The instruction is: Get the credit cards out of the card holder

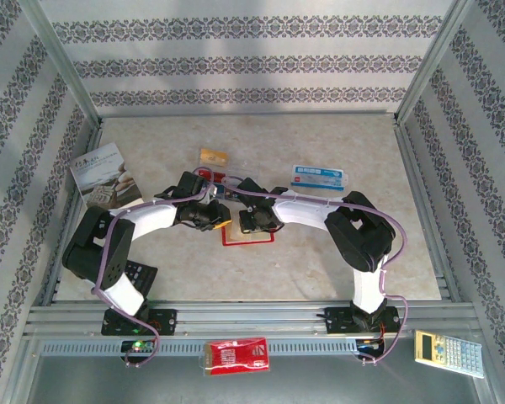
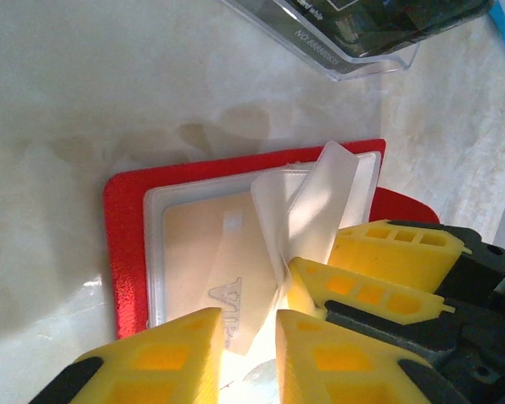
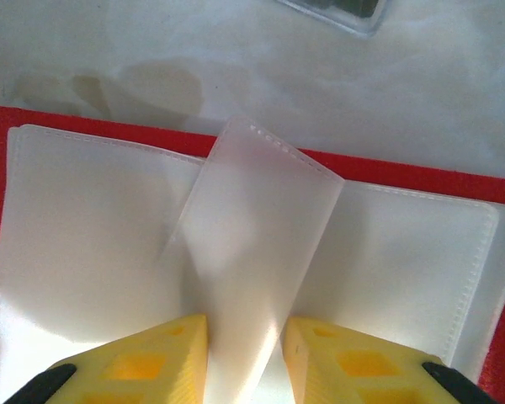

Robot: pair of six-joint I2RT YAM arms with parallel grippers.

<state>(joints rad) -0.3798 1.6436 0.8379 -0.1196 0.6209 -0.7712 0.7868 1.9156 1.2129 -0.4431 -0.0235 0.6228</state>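
Lying open at the centre of the top view: card holder (image 1: 251,242), red, with clear plastic pockets. One orange-yellow card (image 1: 214,156) is set on the table above it, apart.

One pale credit card (image 2: 202,252), embossed, is seen inside a pocket, centre left of the left wrist view.

A pocket leaf (image 3: 252,227) is pinched and raised by the right gripper (image 3: 246,324).

Left gripper (image 2: 249,326): jaws narrowed over a leaf's lower edge; a firm grip cannot be told.

Handling, as judged: card light, stiff, slick; pockets soft, floppy. The card is best taken by its edge at the pocket mouth.
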